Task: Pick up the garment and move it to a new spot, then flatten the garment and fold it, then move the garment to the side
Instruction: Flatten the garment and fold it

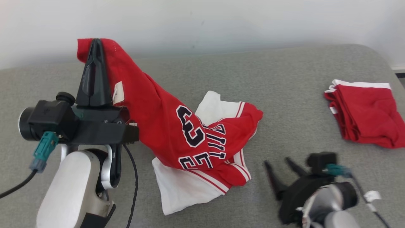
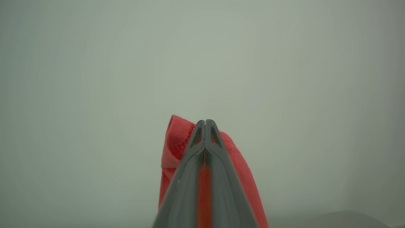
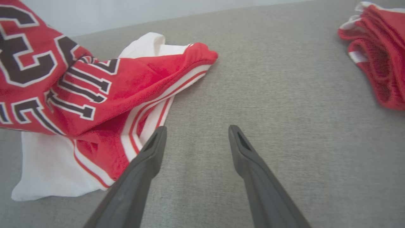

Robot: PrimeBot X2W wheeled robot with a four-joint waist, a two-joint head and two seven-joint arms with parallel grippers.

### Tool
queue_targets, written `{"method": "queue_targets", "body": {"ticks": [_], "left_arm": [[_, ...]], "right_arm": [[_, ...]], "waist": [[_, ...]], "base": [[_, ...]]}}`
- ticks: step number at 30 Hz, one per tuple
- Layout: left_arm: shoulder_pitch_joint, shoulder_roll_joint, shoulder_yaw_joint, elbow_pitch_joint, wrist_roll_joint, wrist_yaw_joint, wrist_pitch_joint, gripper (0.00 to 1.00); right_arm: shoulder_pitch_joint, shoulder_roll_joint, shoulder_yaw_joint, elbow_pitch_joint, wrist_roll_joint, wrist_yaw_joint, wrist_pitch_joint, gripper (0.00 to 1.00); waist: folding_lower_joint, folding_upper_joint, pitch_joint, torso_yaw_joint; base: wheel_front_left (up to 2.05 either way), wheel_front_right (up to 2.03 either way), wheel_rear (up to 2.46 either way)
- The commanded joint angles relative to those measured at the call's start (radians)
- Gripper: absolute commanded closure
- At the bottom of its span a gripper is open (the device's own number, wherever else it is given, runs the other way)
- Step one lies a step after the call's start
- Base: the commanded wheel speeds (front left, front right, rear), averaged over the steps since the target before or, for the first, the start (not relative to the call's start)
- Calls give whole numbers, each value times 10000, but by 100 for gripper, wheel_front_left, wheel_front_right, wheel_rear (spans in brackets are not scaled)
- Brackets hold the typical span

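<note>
Raise higher with the left gripper (image 1: 96, 41), pinched shut on an upper edge of the red jersey (image 1: 158, 120), its lower part trailing on the grey worktop (image 1: 284, 79) over its white fabric (image 1: 180, 190), then bring the right gripper (image 1: 277, 161), wide and empty beside the striped hem (image 1: 237, 167), to a second corner.

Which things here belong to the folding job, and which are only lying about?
Part of the job:
- red jersey, one edge lifted
- left gripper, shut on the red jersey
- right gripper, open above the grey surface

Lying about:
- folded red garment, at the right
</note>
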State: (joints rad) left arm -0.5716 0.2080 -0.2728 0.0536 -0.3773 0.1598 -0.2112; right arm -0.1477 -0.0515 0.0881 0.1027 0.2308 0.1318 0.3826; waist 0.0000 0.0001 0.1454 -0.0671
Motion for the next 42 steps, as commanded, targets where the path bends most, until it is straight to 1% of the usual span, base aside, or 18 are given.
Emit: {"method": "queue_targets", "body": {"ticks": [1, 4, 7, 9, 12, 14, 15, 16, 17, 20, 23, 26, 29, 32, 37, 39, 41, 42], "left_arm": [[205, 22, 31, 46, -29, 39, -66, 100], [292, -86, 63, 281, -140, 42, -191, 100], [405, -222, 48, 506, -195, -9, -316, 100], [386, -313, 72, 596, -215, -63, -379, 100], [369, -431, 109, 730, -204, -114, -464, 100], [350, -488, 157, 783, -190, -161, -503, 100], [346, -514, 179, 799, -179, -185, -519, 100], [342, -551, 198, 809, -170, -165, -523, 100], [344, -578, 226, 810, -166, -177, -526, 100], [421, -698, 326, 683, -216, -275, -547, 100], [520, -861, 461, 266, -154, -364, -558, 100], [757, -1006, 549, -256, -30, -451, -539, 100], [1014, -1138, 500, -805, 24, -540, -542, 100], [1396, -1196, 354, -1388, 161, -568, -543, 100], [2032, -1261, 20, -2357, 268, -423, -449, 100], [2264, -1260, -58, -2529, 247, -351, -313, 100], [2429, -1257, -49, -2413, 135, -291, -217, 100], [2429, -1257, -49, -2413, 135, -291, -217, 100]], "right_arm": [[-23, 19, 112, -25, 16, -23, 47, 0], [-123, 1, 993, 42, -269, -25, 347, 0], [-321, 6, 1586, 319, -831, -23, 530, 0], [-575, 9, 1946, 546, -1085, -23, 440, 0], [-814, 2, 2193, 994, -1338, -25, 423, 0], [-959, 1, 2149, 1299, -1812, -23, 596, 0], [-981, 7, 2100, 1412, -2023, -25, 721, 24], [-1016, 7, 2079, 1498, -2288, -25, 847, 64], [-1036, 7, 2011, 1525, -2492, -25, 873, 100], [-1195, -11, 1441, 1198, -3065, -25, 715, 100], [-1255, 2, 662, 571, -3369, -25, 593, 100], [-1219, -207, 59, -360, -3061, -26, 711, 100], [-975, -744, -563, -1442, -2928, -25, 1042, 100], [-652, -1269, -860, -2563, -2538, -23, 1707, 100], [-145, -2255, -1242, -4395, -1812, -25, 2934, 100], [-155, -2538, -1320, -4684, -1575, -25, 3388, 100], [-410, -2799, -1179, -4515, -1207, -23, 3746, 100], [-410, -2799, -1179, -4515, -1207, -23, 3746, 100]], "waist": [[0, -1, 120, 198], [0, -1, 263, 420], [0, -1, 441, 620], [0, -1, 558, 727], [0, -1, 684, 880], [0, -1, 728, 956], [0, -1, 738, 982], [0, -1, 743, 1003], [0, -1, 743, 1018], [0, -1, 689, 1030], [0, -1, 549, 1026], [0, -1, 385, 1003], [0, -1, 249, 975], [0, -1, 168, 955], [0, -1, 202, 978], [0, -1, 270, 974], [0, -1, 385, 956], [0, -1, 385, 956]], "base": [[0, 0, 0], [0, 0, 0], [0, 0, 0], [0, 0, 0], [0, 0, 0], [0, 0, 0], [0, 0, 0], [0, 0, 0], [0, 0, 0], [0, 0, 0], [0, 0, 0], [0, 0, 0], [0, 0, 0], [0, 0, 0], [0, 0, 0], [0, 0, 0], [0, 0, 0], [0, 0, 0]]}}
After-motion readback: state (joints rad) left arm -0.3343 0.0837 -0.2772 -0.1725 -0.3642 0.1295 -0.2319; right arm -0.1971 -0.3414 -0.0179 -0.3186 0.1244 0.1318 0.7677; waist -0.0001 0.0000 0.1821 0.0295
